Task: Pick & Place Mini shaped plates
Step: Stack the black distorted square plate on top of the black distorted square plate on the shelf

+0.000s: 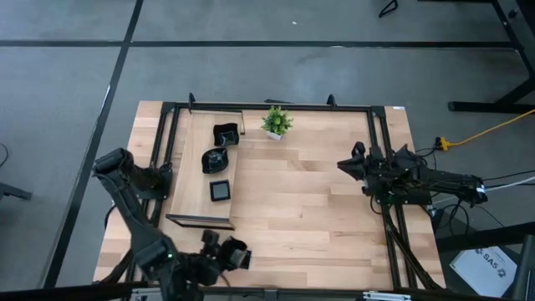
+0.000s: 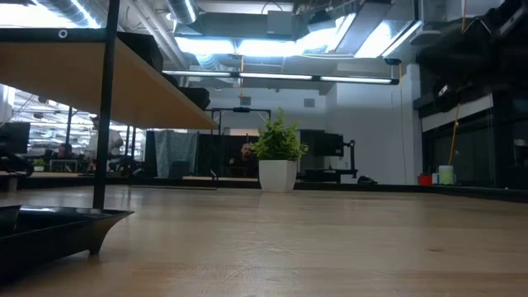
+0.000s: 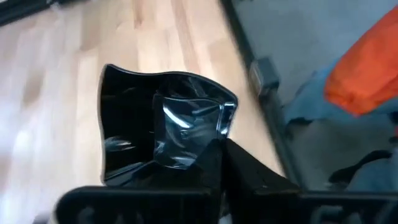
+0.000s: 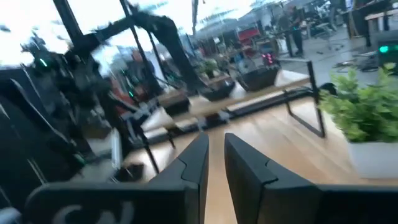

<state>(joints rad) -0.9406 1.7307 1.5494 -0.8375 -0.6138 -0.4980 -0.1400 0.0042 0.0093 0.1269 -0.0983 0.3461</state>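
My left gripper point(image 1: 221, 265) hangs over the near part of the table, shut on a glossy black wavy-rimmed mini plate point(image 3: 163, 121). Three more black mini plates lie in a row on the wooden board at the table's left: one at the far end point(image 1: 226, 134), a rounded one in the middle point(image 1: 215, 159), a square one nearest point(image 1: 220, 191). My right gripper point(image 1: 347, 165) waits above the table's right part with its fingers point(image 4: 198, 163) close together and nothing between them. My left gripper holds the mini plate by the rim on the side nearest the wrist point(image 3: 214, 146). One dark finger point(image 3: 245, 171) lies against that rim; the plate hides the other. The plate reaches forward from the fingers, its hollow in view, above the wood.
A small green potted plant point(image 1: 276, 122) stands at the far middle of the table. A black metal frame point(image 1: 380, 134) runs around the table. The wooden board point(image 1: 194, 180) sits raised on the left, with a low black lip point(image 2: 58, 229) at its near end. Bare wood point(image 1: 309, 209) lies between the arms.
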